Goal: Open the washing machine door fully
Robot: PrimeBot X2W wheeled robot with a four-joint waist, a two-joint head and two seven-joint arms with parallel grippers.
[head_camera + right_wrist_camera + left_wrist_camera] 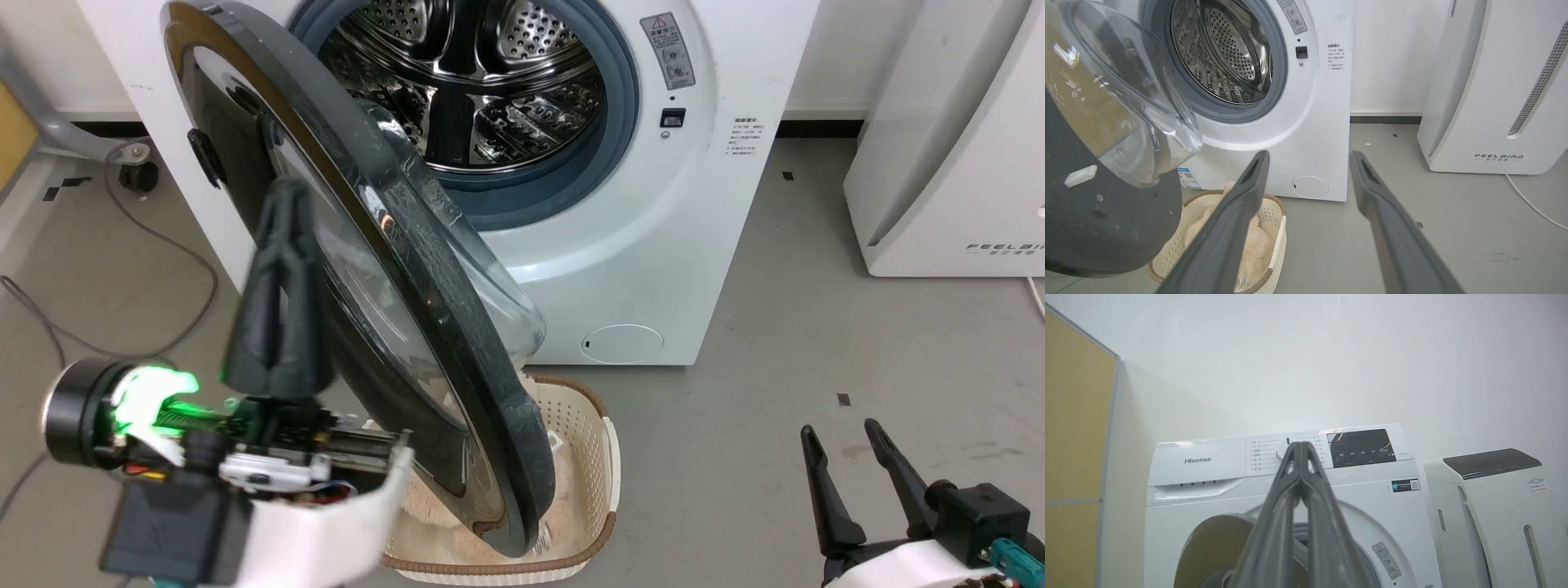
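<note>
Standing half open, the door hangs over the basket; left jaws, pressed together by its glossy face, may slip, letting it swing back. Right jaws gape, idle.

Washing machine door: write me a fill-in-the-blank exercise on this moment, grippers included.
1. The door of the washing machine stands ____, so the drum shows.
2. The left gripper, beside the door, has its fingers ____.
3. The right gripper, away from the door, has its fingers ____.
4. The basket below the door sits on the ____.
Missing words: open; shut; open; floor.
</note>
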